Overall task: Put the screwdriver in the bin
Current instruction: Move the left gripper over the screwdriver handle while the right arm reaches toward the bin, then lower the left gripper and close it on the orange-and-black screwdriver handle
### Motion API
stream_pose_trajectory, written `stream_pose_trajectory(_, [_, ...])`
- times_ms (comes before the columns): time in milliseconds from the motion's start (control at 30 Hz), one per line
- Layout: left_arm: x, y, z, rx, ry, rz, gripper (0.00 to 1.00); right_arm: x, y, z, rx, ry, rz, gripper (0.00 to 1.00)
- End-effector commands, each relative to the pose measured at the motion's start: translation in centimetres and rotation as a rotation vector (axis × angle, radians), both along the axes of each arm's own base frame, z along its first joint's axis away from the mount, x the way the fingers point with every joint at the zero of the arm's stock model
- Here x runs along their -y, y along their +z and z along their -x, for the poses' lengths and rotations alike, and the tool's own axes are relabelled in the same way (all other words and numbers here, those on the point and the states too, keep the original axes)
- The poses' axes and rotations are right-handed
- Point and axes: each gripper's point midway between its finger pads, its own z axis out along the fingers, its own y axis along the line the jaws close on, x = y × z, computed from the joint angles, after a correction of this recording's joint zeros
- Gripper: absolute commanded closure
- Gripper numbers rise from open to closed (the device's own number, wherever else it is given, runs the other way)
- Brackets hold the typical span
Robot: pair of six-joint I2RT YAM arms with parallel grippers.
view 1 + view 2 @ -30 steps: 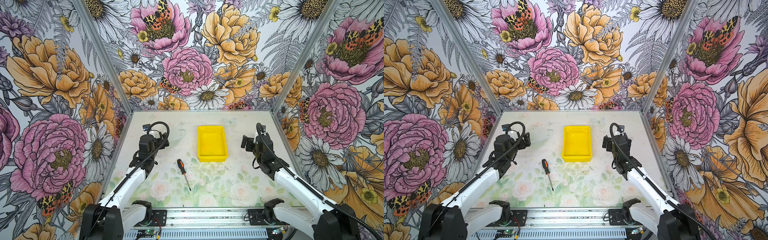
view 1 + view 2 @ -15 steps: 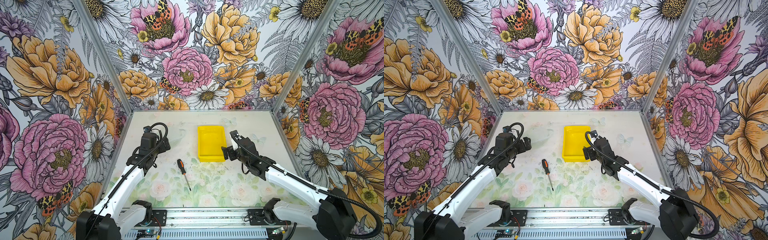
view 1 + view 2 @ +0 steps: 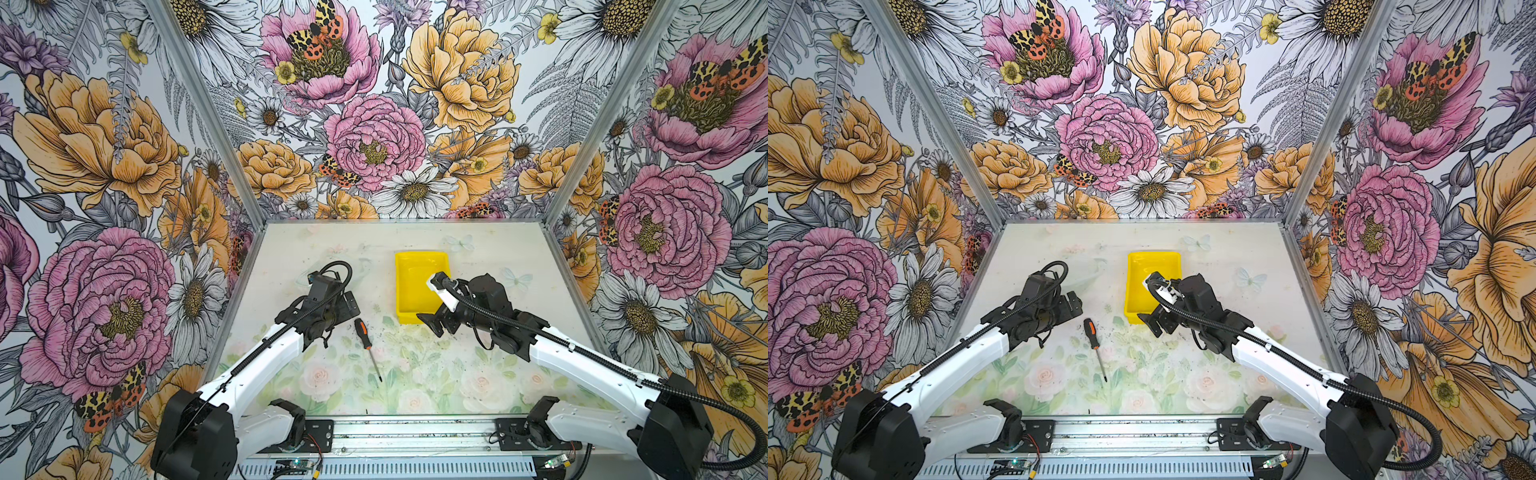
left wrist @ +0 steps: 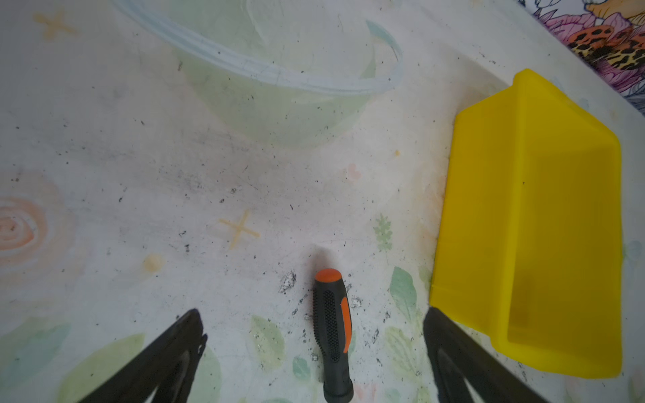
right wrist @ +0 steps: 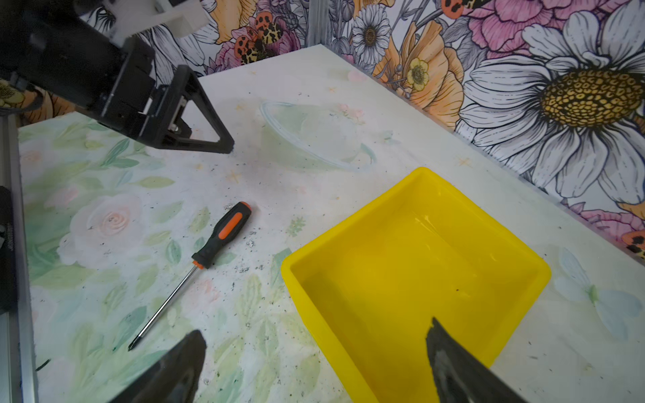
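1. While lying flat on the tabletop [image 3: 332, 249], just off the near-left corner of the shallow bright-yellow plastic bin [image 3: 415, 286], reads in both top views as light and rigid: small screwdriver with orange-and-black handle and thin dark metal shaft [image 3: 368, 347]. Best pinched across the ribbed handle, not the thin, slick shaft. Cannot see the bin's near-right corner behind the right gripper [image 3: 434, 324]; cannot judge the left gripper [image 3: 343, 307] spread from above.
2. From the left wrist: claw spread wide, empty, handle framed between the fingers [image 4: 188, 335], untouched; shaft cropped off.
3. From the right wrist: claw likewise agape, holding nothing, above the bin's near wall; tip type too small to tell.
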Motion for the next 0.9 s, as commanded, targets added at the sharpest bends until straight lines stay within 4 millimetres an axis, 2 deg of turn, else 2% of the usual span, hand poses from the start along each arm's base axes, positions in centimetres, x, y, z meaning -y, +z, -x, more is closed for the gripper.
stream_pose_trajectory(0, [0.7, -0.9, 1.2, -0.060, 0.033, 0.017, 0.01, -1.2, 1.1, 1.6, 0.026, 0.095, -0.021, 0.00])
stream_pose_trajectory(300, [3.3, -4.2, 2.0, -0.184, -0.015, -0.001, 0.02, -0.6, 0.6, 3.1, 0.047, 0.122, -0.009, 0.00])
stream_pose_trajectory(533, [6.1, -6.9, 2.3, -0.255, -0.060, -0.050, 0.06, 0.6, 0.5, 2.8, 0.088, 0.076, 0.035, 0.01])
stream_pose_trajectory(667, [6.9, -7.9, 2.5, -0.286, -0.061, -0.066, 0.14, 0.8, 0.9, 3.1, 0.095, 0.079, 0.026, 0.00])
stream_pose_trajectory(867, [6.8, -9.0, 3.6, -0.311, -0.027, -0.078, 0.32, 1.1, 0.9, 3.6, 0.095, 0.081, 0.010, 0.01])
